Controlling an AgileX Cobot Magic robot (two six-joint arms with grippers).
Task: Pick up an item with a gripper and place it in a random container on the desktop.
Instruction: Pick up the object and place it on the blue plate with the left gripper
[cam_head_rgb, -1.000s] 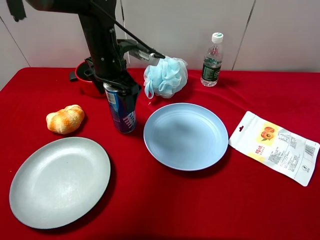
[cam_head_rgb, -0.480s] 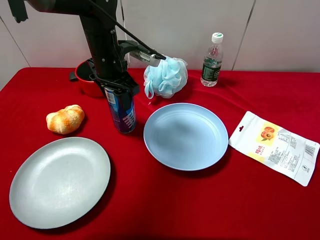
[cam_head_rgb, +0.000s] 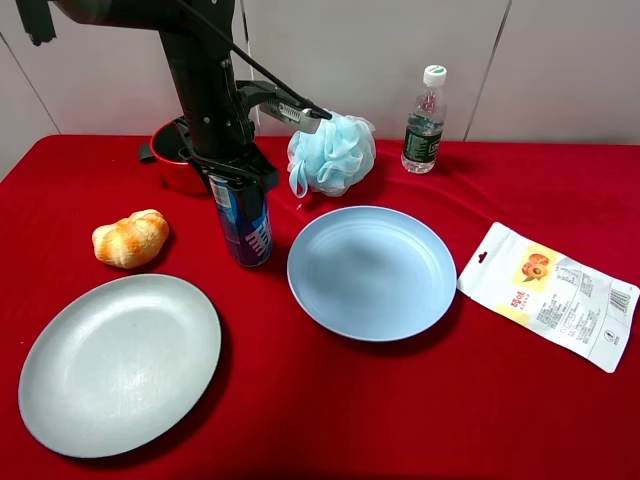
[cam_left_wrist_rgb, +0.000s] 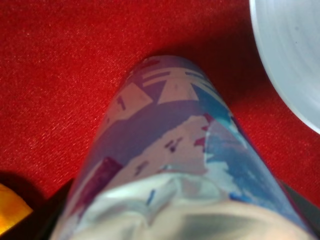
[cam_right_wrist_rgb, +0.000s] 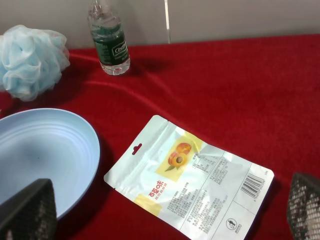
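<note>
The blue drink can (cam_head_rgb: 246, 224) stands upright on the red cloth (cam_head_rgb: 330, 400), left of the light blue plate (cam_head_rgb: 372, 272). My left gripper (cam_head_rgb: 236, 176) is shut on the can's upper part from above. The can's base touches the cloth. In the left wrist view the can (cam_left_wrist_rgb: 170, 150) fills the frame, with the plate's rim (cam_left_wrist_rgb: 295, 55) beside it. My right gripper (cam_right_wrist_rgb: 167, 202) is open and empty, hovering over the right side of the table. It does not show in the exterior high view.
A grey-green oval plate (cam_head_rgb: 120, 360) lies front left, a bread roll (cam_head_rgb: 130, 238) left of the can. A red pot (cam_head_rgb: 168, 160) sits behind the left arm. A blue bath pouf (cam_head_rgb: 332, 152) and water bottle (cam_head_rgb: 425, 118) stand at the back. A snack pouch (cam_head_rgb: 548, 293) lies right.
The left gripper was open around the can one second ago and has now closed on it. Nothing else has moved.
</note>
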